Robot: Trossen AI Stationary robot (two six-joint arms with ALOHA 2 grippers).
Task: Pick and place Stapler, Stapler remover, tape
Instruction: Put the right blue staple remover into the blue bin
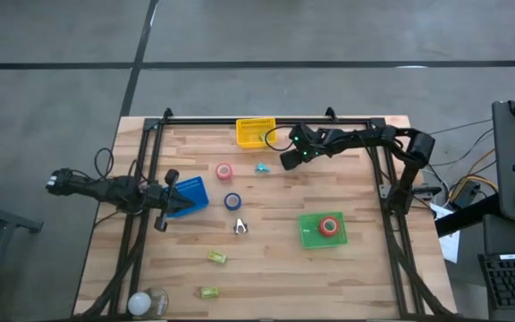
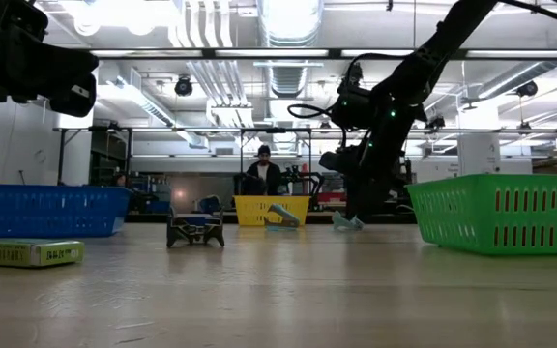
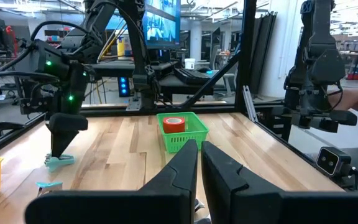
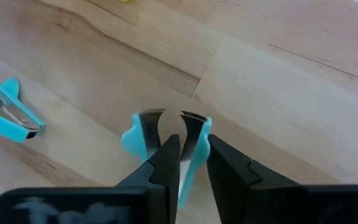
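Two teal stapler removers lie on the wood table: one lies free, the other sits at my right gripper, which slants down over it at the far middle and is shut on one arm. A red tape roll and a blue one lie flat at the centre. Another red roll sits in the green basket. My left gripper waits shut and level at the left, by the blue basket. I cannot make out a stapler. My right gripper pinches one arm of the teal stapler remover. One finger stands in the gap between the remover's two arms and the other finger is outside that arm. It comes slanting down from the table's right. The remover lies on the table.
A yellow basket stands at the far edge. A dark claw-shaped remover lies near the centre, two yellow-green boxes nearer the front, and a pale round object at the near left corner. A person stands in the room behind.
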